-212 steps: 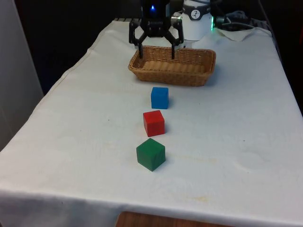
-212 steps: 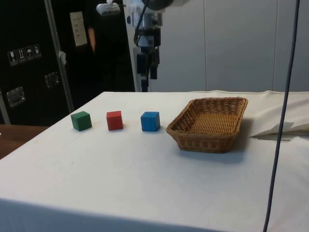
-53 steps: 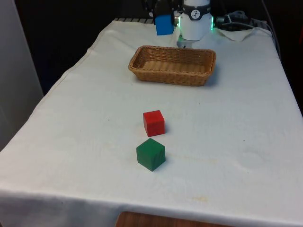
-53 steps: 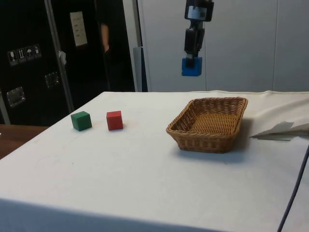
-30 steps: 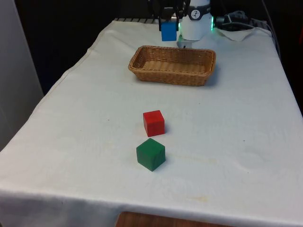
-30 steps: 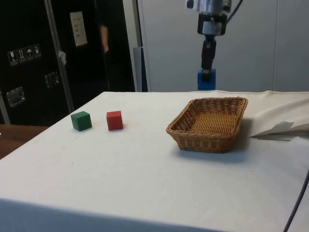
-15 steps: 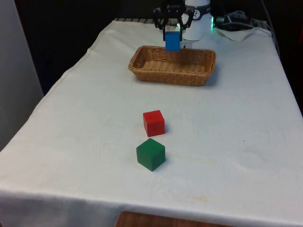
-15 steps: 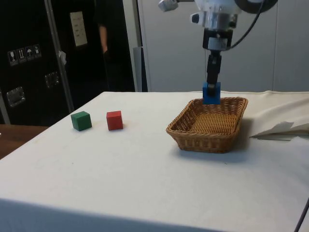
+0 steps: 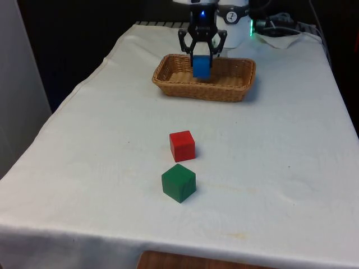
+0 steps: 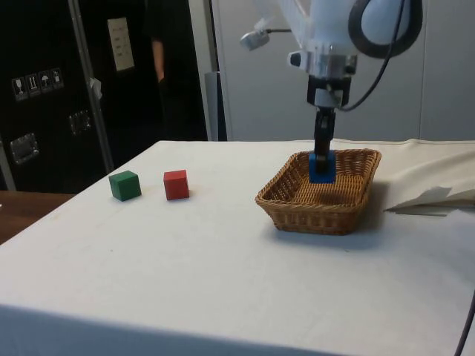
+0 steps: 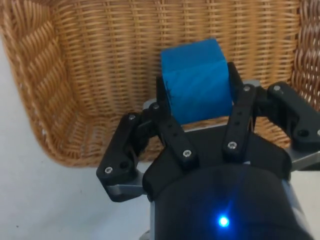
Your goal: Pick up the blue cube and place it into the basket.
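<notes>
**Mia:** Where is the blue cube (image 9: 201, 66)?

**Ben:** It is in the gripper (image 9: 202, 58). The two black fingers (image 11: 172, 135) pinch it, one on each side. In the wrist view the fingers press flat on two sides of the cube, and the woven floor of the basket is right behind it.

**Mia:** So is it in the basket (image 9: 235, 89) yet?

**Ben:** It hangs inside the basket's walls — you can see that in the side view, where the bottom of the cube sits lower than the rim. I cannot tell if it touches the floor of the basket. The gripper holds it tight.

**Mia:** Which part of the basket?

**Ben:** Close to the middle, a bit toward the front view's left. In the front view the cube is in front of the far wall.

**Mia:** How does the arm (image 10: 330, 44) stand?

**Ben:** It points straight down over the basket, with the gripper at the bottom end.

**Mia:** What else is on the table (image 9: 280, 168)?

**Ben:** A red cube (image 9: 182, 145) and a green cube (image 9: 179, 182). They sit on the white cloth, well apart from the basket — the red one is nearer the basket, and the green one is just beside the red one, closer to the table's near edge. The two do not touch.
</notes>
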Available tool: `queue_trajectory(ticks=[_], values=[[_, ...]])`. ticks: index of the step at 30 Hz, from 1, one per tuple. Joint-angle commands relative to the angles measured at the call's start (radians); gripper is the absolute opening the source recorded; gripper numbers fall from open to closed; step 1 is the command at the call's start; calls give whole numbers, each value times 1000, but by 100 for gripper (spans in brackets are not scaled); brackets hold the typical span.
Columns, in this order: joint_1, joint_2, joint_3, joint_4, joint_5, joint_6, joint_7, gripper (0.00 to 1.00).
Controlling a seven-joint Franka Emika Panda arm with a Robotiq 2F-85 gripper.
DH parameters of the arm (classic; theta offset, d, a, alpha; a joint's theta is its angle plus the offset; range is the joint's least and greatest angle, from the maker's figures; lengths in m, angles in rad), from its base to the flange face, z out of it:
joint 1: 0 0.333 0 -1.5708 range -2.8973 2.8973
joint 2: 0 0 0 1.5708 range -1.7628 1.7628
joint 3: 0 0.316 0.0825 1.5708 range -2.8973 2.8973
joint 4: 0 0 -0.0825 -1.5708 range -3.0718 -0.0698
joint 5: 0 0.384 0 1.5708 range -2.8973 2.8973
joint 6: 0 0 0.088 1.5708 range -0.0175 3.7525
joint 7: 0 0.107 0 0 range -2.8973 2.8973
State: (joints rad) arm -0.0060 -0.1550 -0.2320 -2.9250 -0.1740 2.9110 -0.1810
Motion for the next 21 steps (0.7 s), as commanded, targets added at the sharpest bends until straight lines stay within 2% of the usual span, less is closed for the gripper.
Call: queue_trajectory(ticks=[1, 6, 14, 16, 17, 21], values=[[-2, 22, -1, 1, -1, 25, 3, 0], [-1, 72, -4, 7, 1, 63, 3, 0], [2, 81, -4, 7, 5, 73, -1, 0], [0, 84, -4, 10, 1, 69, 0, 8], [1, 82, -4, 8, 4, 72, 0, 8], [1, 83, -4, 8, 3, 71, 0, 45]])
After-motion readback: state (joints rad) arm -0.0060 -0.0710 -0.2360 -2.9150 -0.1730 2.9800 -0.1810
